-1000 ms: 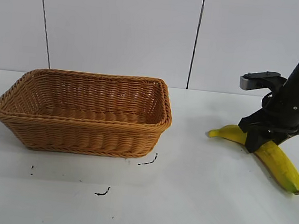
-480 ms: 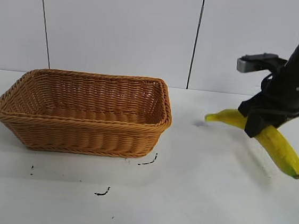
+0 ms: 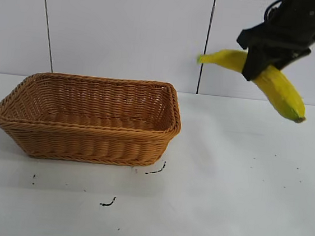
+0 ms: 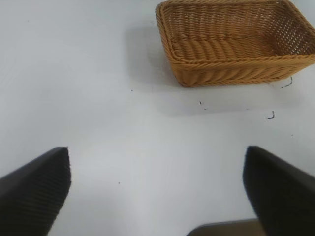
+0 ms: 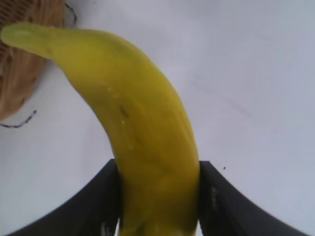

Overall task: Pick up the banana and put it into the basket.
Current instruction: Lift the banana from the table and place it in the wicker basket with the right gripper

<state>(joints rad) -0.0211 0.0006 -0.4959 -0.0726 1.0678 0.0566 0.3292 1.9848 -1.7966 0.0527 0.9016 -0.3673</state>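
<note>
Right gripper: I have the right gripper [image 3: 262, 66] high in the exterior view's upper right, its black jaws partly spread and clamped on either side of the long, curved yellow banana [image 3: 276, 85]; in the right wrist view the two fingers [image 5: 93, 204] press against the fruit's flanks [image 5: 147, 137].

Banana: I see it hanging in the air well above the white bench [image 3: 234, 188], gripped near its middle, the greenish stem end pointing toward the basket side and the dark-tipped end sloping down to the right.

Basket: the rectangular light-brown woven wicker basket [image 3: 87, 141] sits on the bench at left, well apart from the banana, with nothing in it that I can see.

Left gripper: my left gripper [image 4: 157, 196] hangs over bare bench, its dark fingers [image 4: 34, 189] standing wide apart, holding nothing.

Change: a second ago the banana lay on the bench at right with the gripper down on it; now it is lifted clear and carried up and toward the basket. The basket has not shifted.
</note>
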